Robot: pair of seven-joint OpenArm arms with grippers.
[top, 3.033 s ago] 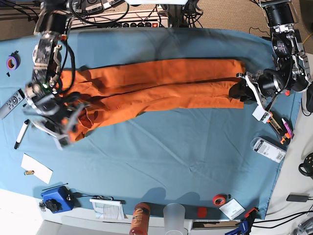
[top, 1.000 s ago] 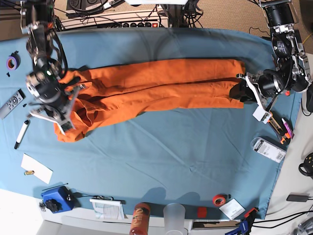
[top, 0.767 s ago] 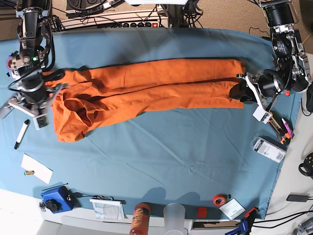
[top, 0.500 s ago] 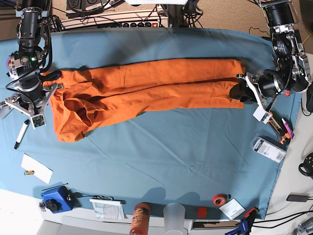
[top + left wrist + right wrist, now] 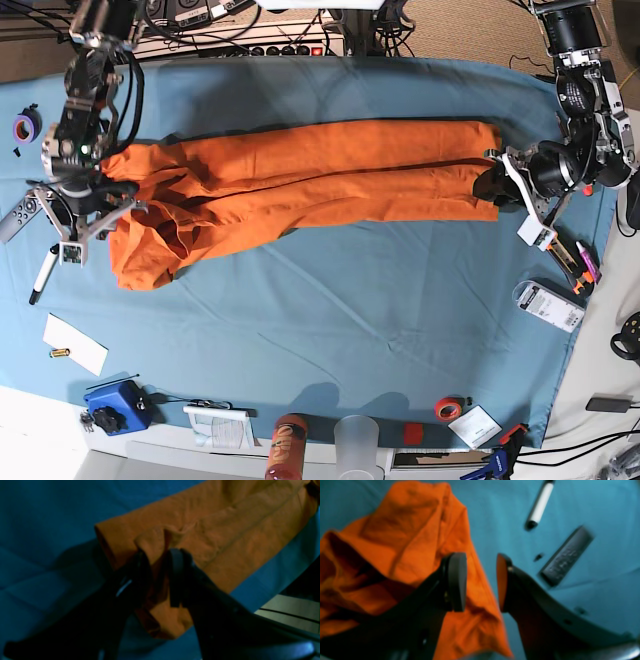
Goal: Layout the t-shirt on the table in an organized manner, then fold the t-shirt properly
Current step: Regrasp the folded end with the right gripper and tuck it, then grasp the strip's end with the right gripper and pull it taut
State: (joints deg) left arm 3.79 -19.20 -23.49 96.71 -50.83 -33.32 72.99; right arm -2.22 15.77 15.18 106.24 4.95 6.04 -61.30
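**Right arm hovers over the bunched end**

Your right gripper point(image 5: 480, 581) now hangs with fingers spread, the plain bright orange cloth t-shirt point(image 5: 300, 180) under its left finger. Your left gripper point(image 5: 156, 575) hovers part open above the opposite hem. The shirt lies as a rumpled strip across the blue-teal cloth-covered table point(image 5: 350, 320); spreading it is likely unfinished.

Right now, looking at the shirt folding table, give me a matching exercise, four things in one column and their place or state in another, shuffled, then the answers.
Column one:
1. left hand
2. right hand
3. white marker
4. purple tape roll

Column two:
A. lies on the table just below the right hand in the base view
B. open, holding nothing, over the shirt's crumpled end
C. sits near the table's far corner on the base view's left
D. part open above the other end of the t-shirt

Pairs: 1-D, 2-B, 3-A, 4-C
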